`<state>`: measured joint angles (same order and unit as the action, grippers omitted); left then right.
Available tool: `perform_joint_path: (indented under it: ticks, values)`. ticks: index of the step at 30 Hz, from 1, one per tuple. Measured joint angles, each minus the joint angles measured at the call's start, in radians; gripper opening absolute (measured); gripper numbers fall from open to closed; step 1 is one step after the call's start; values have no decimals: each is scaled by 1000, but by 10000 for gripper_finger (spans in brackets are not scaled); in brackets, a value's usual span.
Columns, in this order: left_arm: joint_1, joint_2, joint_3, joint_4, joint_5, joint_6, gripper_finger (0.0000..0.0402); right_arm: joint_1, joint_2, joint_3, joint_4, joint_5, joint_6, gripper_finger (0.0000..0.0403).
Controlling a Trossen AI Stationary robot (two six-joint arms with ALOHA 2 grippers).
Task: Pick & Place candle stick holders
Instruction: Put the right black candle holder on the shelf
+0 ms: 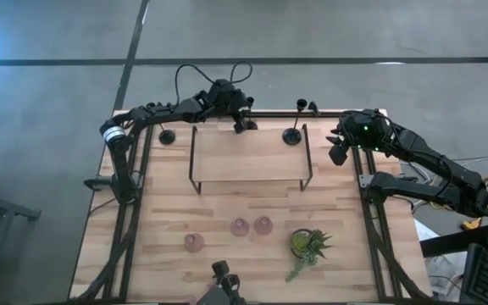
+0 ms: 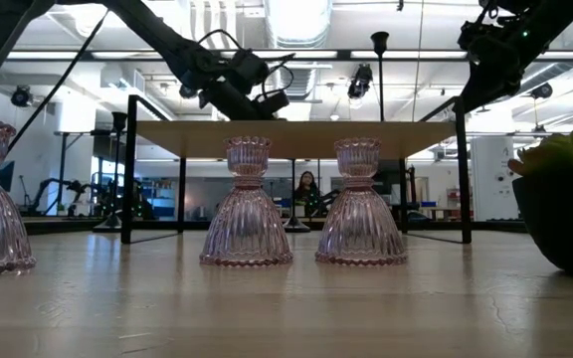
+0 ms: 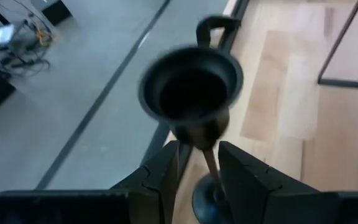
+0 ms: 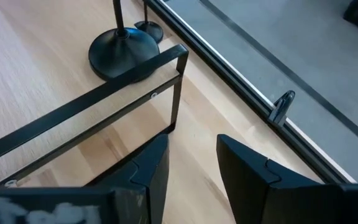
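Three black candle stick holders show at the table's far edge. One (image 1: 166,135) stands on its disc base at the far left. Another (image 1: 293,134) stands by the shelf's far right corner. My left gripper (image 1: 242,121) is part open around the third (image 3: 191,87) near the shelf's far edge. Three pink glass holders (image 1: 195,242) (image 1: 240,226) (image 1: 263,224) stand on their wide bases near the front. My right gripper (image 1: 339,152) hovers open at the far right, with nothing between its fingers. My left gripper has the black holder's neck (image 3: 199,140), just under the cup top, between its two parted fingers. The fingers (image 3: 166,168) come from the table's left, slanting down, and lie across the stem. The holder stands nearly upright. Its base (image 3: 207,199) rests on the table.
A low wooden shelf (image 1: 248,157) on a black wire frame stands at the table's middle far side. A green spiky potted plant (image 1: 307,244) sits at the front right. A person (image 2: 306,189) shows in the room beyond the table.
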<state>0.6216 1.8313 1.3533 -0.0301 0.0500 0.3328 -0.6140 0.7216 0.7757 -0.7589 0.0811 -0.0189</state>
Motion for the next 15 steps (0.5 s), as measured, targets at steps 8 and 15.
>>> perform_joint_path:
  ticks: [8, 15]
  values:
    - [9, 0, 0, 44, 19, -5, 120, 0, 0, 0, 2, 0, -7, 132]
    - [12, 34, 0, 66, 65, -22, 120, 0, 0, 0, 6, 0, -7, 139]
